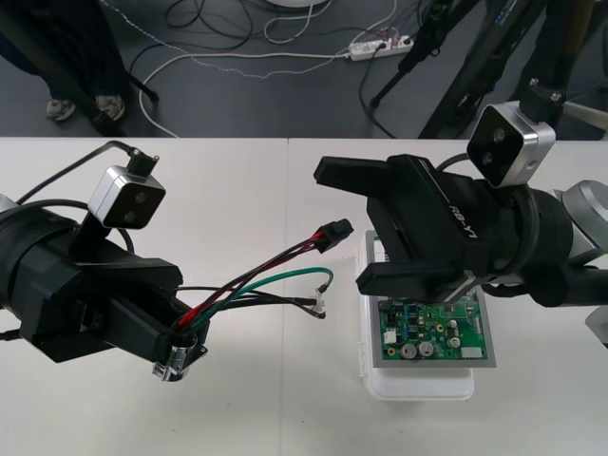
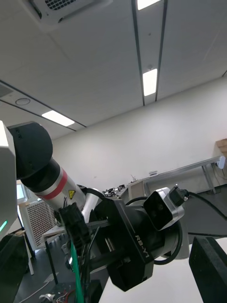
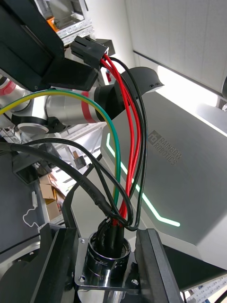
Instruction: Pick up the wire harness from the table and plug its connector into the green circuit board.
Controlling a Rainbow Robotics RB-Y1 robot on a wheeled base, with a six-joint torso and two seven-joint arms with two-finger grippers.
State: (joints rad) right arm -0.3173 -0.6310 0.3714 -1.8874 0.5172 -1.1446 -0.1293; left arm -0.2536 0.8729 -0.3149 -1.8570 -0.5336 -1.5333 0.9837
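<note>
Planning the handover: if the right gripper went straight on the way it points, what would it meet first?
The plug of the harness, right at the open fingertips of the right gripper; whether their heights match is unclear from above.

This is a robotics lab or electronics test room, not a home or a shop. A plain light surface [image 1: 237,180] fills most of the front view. On it, right of centre, a green circuit board [image 1: 432,334] sits on a white base [image 1: 418,388], and a wire harness [image 1: 266,275] with red, black and green leads shows at centre. A silver camera [image 1: 128,198] is mounted on the black robot arm [image 1: 57,285] at the left of the frame, and a second camera [image 1: 513,142] shows at the right. Along the top runs a dark floor [image 1: 285,100] strewn with loose cables [image 1: 201,17]. A white power strip [image 1: 380,44] lies at upper centre-right, and black stand legs [image 1: 456,66] slant across the upper right.
</note>
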